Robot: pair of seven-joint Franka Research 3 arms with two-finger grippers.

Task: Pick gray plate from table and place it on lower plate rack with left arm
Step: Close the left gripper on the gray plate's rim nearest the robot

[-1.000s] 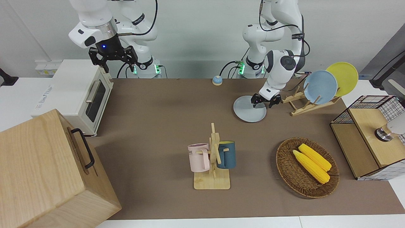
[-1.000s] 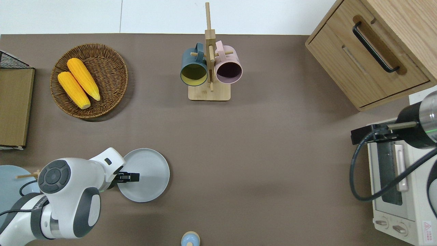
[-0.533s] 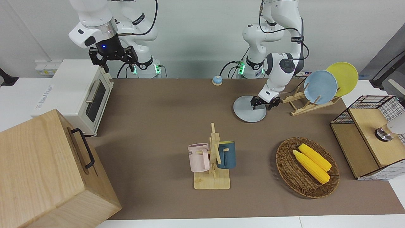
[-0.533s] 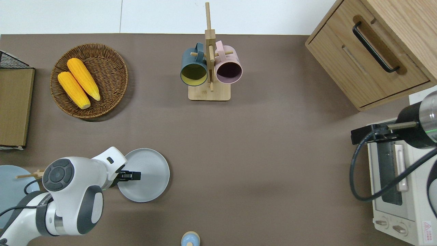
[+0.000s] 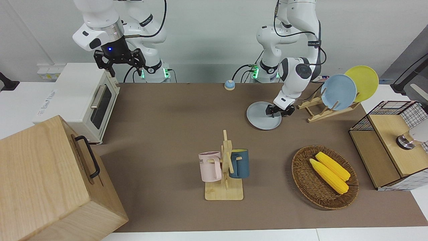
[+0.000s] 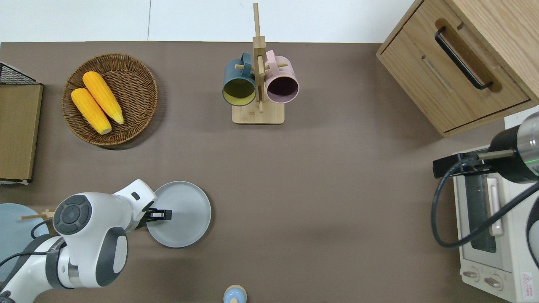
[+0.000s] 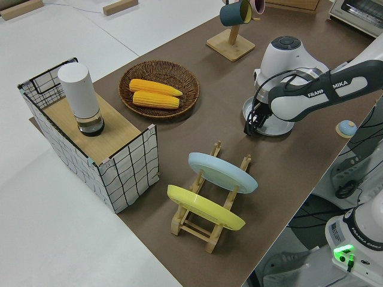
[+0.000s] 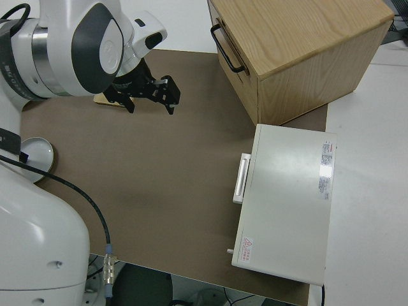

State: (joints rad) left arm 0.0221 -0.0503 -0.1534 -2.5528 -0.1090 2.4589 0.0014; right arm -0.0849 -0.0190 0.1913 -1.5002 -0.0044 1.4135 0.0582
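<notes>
The gray plate [image 6: 179,213] lies on the bench [image 6: 320,189], just beside the lower plate rack [image 5: 322,112] on the side toward the right arm's end. The left hand [image 6: 158,215] sits at the plate's rack-side rim, fingers still closing around the edge — it does not pinch the rim yet but appears about to, likely so the plate can be tipped upright for the slanted pegs. The rack's empty slots face the plate; a light blue plate [image 5: 338,92] and a yellow plate [image 5: 362,82] fill the others. The right arm is parked.
</notes>
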